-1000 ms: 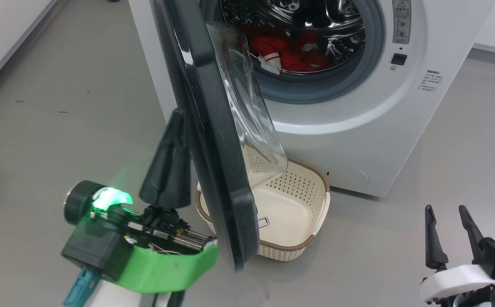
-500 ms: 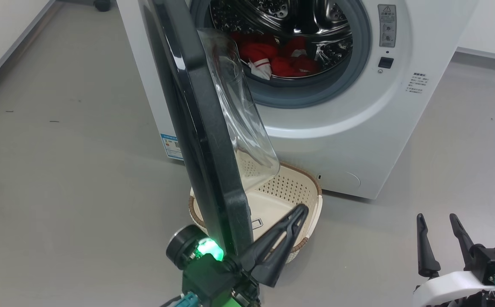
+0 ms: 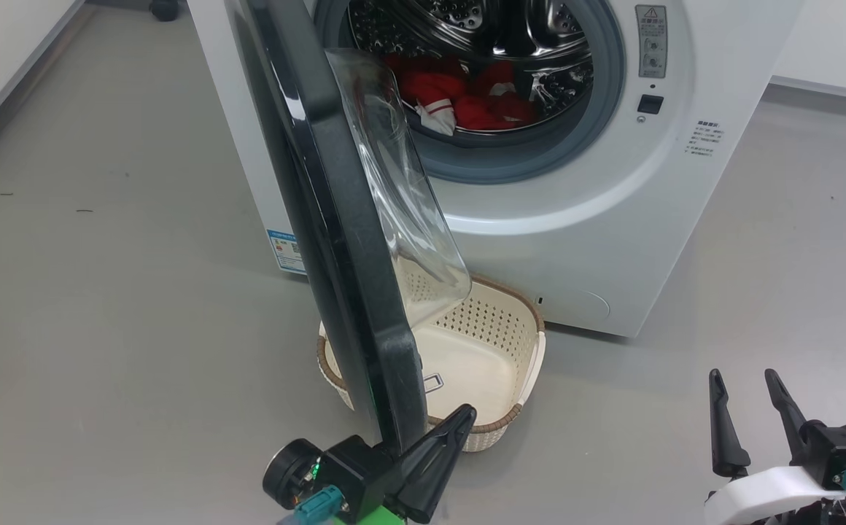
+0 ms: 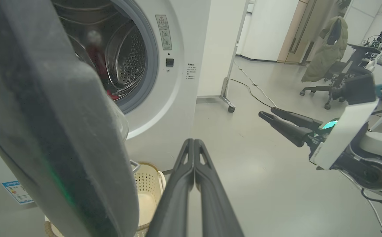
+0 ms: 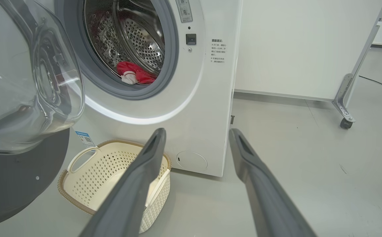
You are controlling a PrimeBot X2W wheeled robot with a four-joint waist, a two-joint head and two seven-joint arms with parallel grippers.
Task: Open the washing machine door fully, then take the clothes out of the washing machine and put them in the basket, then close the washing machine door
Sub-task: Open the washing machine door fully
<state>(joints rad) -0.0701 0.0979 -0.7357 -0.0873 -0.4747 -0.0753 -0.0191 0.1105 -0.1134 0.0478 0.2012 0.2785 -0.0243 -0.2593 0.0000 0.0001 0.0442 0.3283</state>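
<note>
- Nearest to us, out in front of the washing machine [image 3: 612,240], our left claw [image 3: 467,417] is clenched on nothing, fingers pressed together. It sits at the lowest edge of the washing machine door [image 3: 335,219]; whether it touches the door we cannot tell.
- Our right claw [image 3: 742,375] hangs released and empty, well apart from the washing machine, high over the floor [image 3: 102,255] before its right front corner.
- The door stands swung out from the washing machine, roughly square to its front, its glass bowl [image 3: 394,182] facing back toward the drum [image 3: 510,29]. We judge the first step begun but not finished: there looks to be more swing left before it is fully open.
- The basket [image 3: 496,321] sits on the floor just in front of the washing machine, partly beneath the door's overhang, and holds no clothes.
- Farthest off, the clothes [image 3: 467,102] lie in a red-and-white heap low inside the washing machine's drum, none lifted out.
- By our reckoning the unloading has not started, and closing the door comes last of all.
</note>
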